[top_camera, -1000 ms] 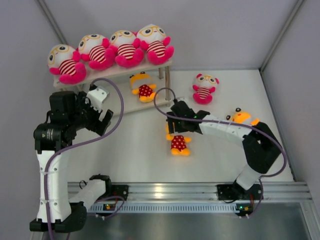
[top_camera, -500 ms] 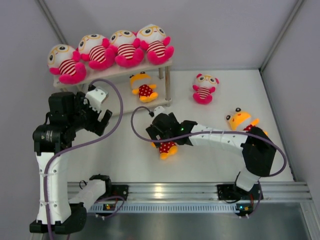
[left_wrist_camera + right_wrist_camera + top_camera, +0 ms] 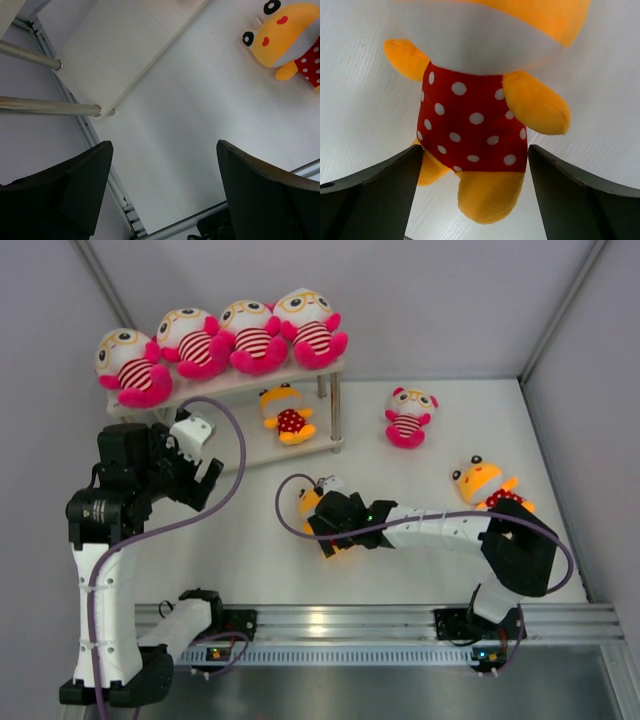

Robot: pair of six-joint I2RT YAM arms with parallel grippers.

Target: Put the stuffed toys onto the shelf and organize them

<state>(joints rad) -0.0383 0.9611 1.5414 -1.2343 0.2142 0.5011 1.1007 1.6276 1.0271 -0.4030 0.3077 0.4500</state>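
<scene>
**Right claw straddles an orange plush, nothing gripped yet**

Your right gripper (image 3: 476,190) has its jaws apart on either side of the polka-dot body of the orange plush (image 3: 472,120). The plush lies flat on the white table (image 3: 250,530), nearer than the right end of the shelf (image 3: 125,45). The left gripper (image 3: 162,190) hangs wide open and empty by the lower board. If you close shallow you may pinch only loose fabric, and the toy could slip out as you lift. The purple cable (image 3: 281,502) looping beside it could snag. The tabletop looks smooth, and plain grey walls (image 3: 450,300) stand close around.

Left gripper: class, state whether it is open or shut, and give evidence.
Open. In the left wrist view the left gripper holds its fingers far apart, nothing between them.
</scene>
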